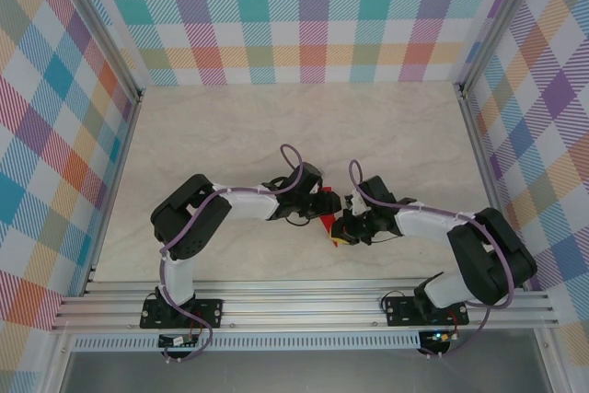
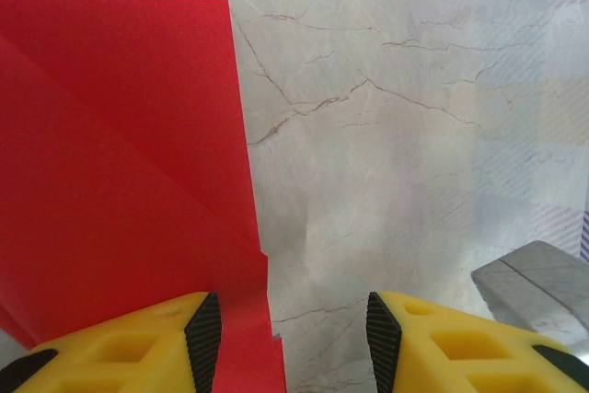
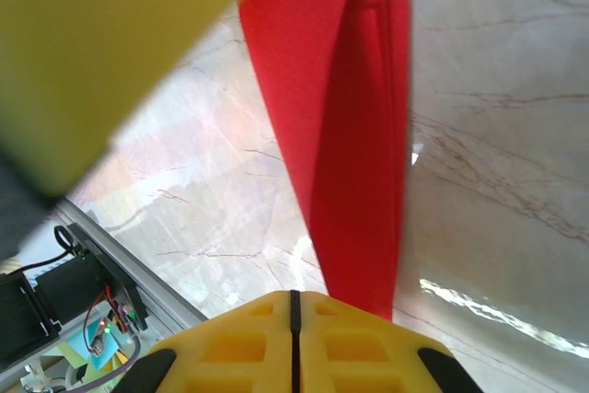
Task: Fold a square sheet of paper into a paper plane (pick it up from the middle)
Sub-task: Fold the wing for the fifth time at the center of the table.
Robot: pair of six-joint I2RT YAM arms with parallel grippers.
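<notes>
The paper plane [image 1: 326, 225] is seen from above as a small red patch on the table [image 1: 230, 135], in its near half, between the two grippers where the arms meet; both are set close against it, so neither arm can be called clearly nearer. From the right wrist, the right gripper [image 3: 294, 308] is seen with its fingers pressed together along a single seam; the red paper is drawn out ahead of them, its long axis nearly in line with the fingers and leaning slightly left as it recedes; its near end is hidden behind the right-hand finger, so whether it is actually pinched cannot be told. From the left wrist, the left gripper [image 2: 293, 330] is seen with its jaws apart and bare table between them; the paper is spread to the left of the gap, its layered edge just poking in beside the left finger; nothing is gripped there. It is judged that a shift leftward onto the paper would be needed before those jaws could close on it. No brand, label or writing can be read.
</notes>
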